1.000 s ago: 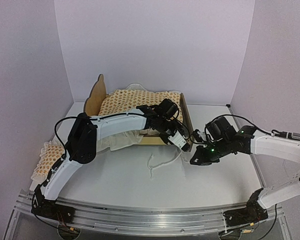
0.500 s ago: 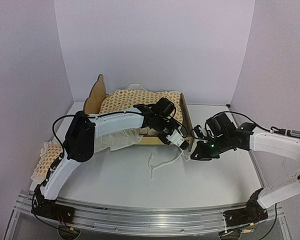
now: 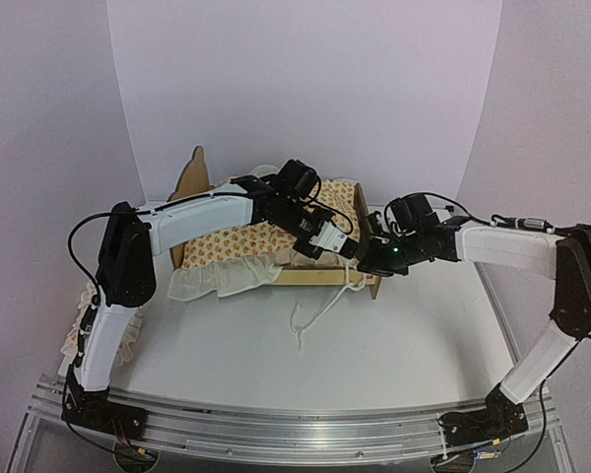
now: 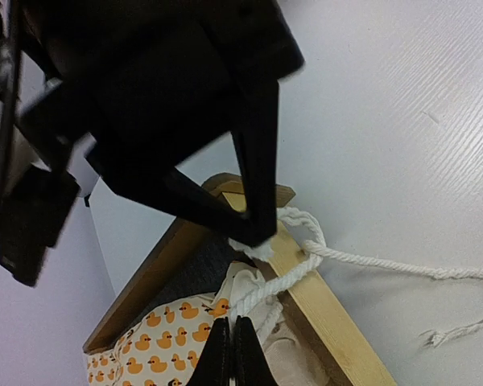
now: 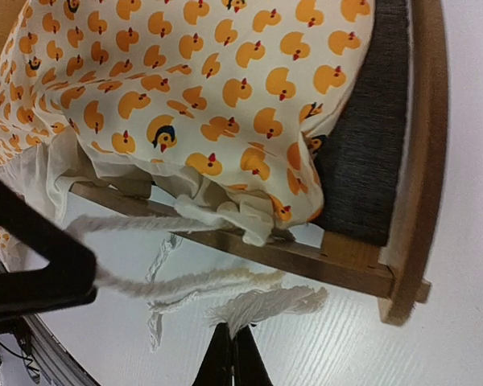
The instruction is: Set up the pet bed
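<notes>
The pet bed [image 3: 315,278] stands at the back of the surface, with the duck-print cushion [image 3: 238,241] laid inside. The left tool [image 4: 229,354] and right tool [image 5: 229,358] each pinch its tie cord [image 4: 370,261] at the foot corner. Tying it and placing the pillow [image 3: 94,315] appear left to do.

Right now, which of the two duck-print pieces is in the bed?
The big cushion, lying inside the bed rails. The small pillow lies apart on the table at far left.
</notes>
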